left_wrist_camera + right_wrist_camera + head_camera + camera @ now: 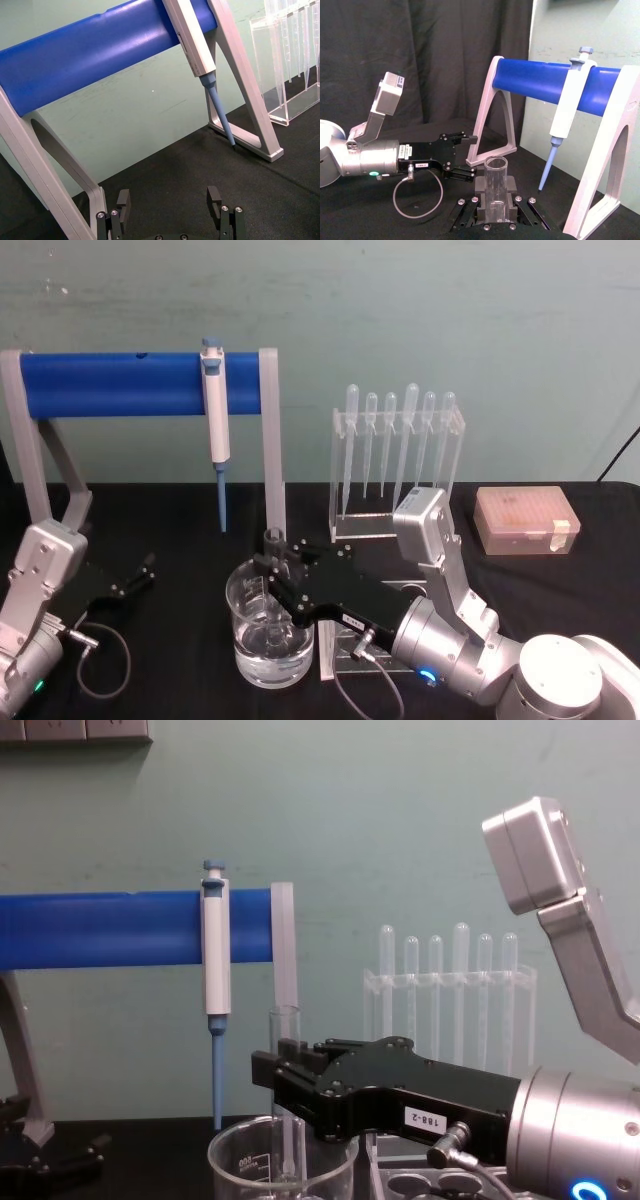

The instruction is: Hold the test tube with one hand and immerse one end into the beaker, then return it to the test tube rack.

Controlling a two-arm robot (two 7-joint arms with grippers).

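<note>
Nearest us, the right pincer (272, 560) clamps the test tube (285, 1028) upright, its lower end inside the beaker (268, 640). We fear glass striking the beaker wall if it lifts crooked. Our left pincer (170, 197) rests open, idle.

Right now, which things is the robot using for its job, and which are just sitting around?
Using:
right claw, shut on the glass tube
beaker
tube rack beneath that arm

Just sitting:
left claw, open
pipettor hanging on the blue bar
thin droppers
pink box
</note>
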